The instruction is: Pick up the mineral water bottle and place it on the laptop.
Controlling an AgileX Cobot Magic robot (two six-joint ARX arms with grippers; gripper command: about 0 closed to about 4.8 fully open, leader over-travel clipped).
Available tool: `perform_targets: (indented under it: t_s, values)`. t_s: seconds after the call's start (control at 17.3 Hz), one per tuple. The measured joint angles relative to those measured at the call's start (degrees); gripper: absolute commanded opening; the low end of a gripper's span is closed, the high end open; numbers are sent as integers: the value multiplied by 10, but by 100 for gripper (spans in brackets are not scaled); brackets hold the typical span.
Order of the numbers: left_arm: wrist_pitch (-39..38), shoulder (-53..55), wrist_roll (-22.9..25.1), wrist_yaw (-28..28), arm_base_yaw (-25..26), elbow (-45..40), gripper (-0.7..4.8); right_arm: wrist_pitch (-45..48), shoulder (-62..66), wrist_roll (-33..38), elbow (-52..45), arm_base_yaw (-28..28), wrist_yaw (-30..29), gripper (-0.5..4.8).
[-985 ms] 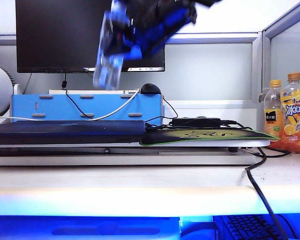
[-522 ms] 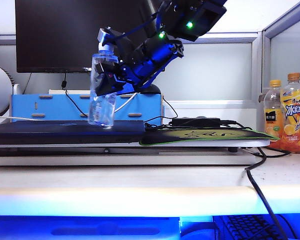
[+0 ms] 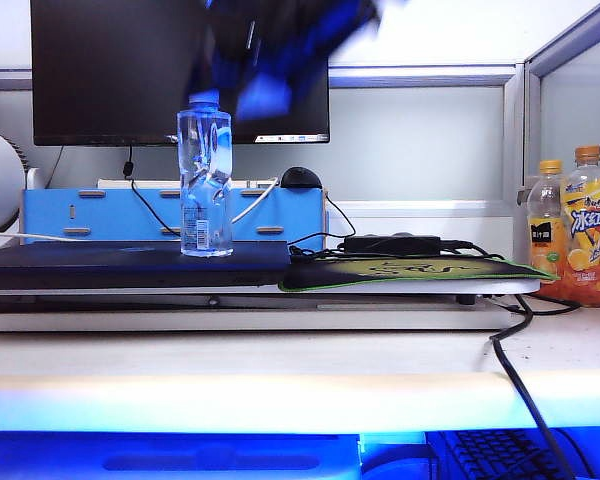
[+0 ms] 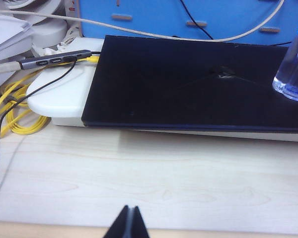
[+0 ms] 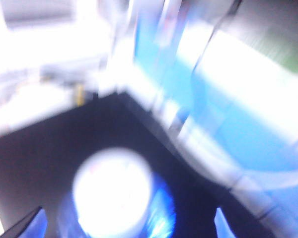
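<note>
Here the black monitor (image 3: 130, 70) stands at the back edge of the table (image 3: 300, 360), above a blue box (image 3: 175, 215) with slots. In front of the box lies the laptop (image 3: 130, 262), closed and flat on a white stand, toward the left side of the table. The green-edged mouse mat (image 3: 420, 270) lies beside it, touching its right end. Two orange drink bottles (image 3: 575, 225) stand at the right edge, well apart from the laptop.

The mineral water bottle (image 3: 205, 180) stands upright on the laptop, near the right end of its top, with nothing gripping it. The right gripper (image 3: 265, 50) is a blurred shape above the bottle, apart from it. In the right wrist view the white cap (image 5: 113, 191) is seen from above, between the two fingertips (image 5: 27, 225), which stand wide open on either side without touching the bottle.

The left gripper (image 4: 127, 222) hangs over the front edge of the table, away from the laptop, its jaws pressed together and holding nothing. Yellow cables (image 4: 12, 106) lie at the left side of the stand.
</note>
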Motion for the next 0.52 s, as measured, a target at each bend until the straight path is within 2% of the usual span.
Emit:
perform_targets:
  t_s: [0.12, 0.17, 0.23, 0.29, 0.35, 0.46, 0.52]
  values:
    - [0, 0, 0, 0, 0, 0, -2, 2, -68, -3, 0, 0, 32, 479]
    - [0, 0, 0, 0, 0, 0, -2, 1, -95, -3, 0, 1, 55, 386]
    - [0, 0, 0, 0, 0, 0, -2, 0, -134, -3, 0, 1, 80, 192]
    - [0, 0, 0, 0, 0, 0, -2, 1, -172, -3, 0, 1, 97, 80]
    - [0, 0, 0, 0, 0, 0, -2, 1, -224, -4, 0, 1, 120, 74]
    - [0, 0, 0, 0, 0, 0, -2, 1, -336, -7, 1, 1, 159, -6]
    - [0, 0, 0, 0, 0, 0, -2, -4, -365, -6, 4, 1, 163, -5]
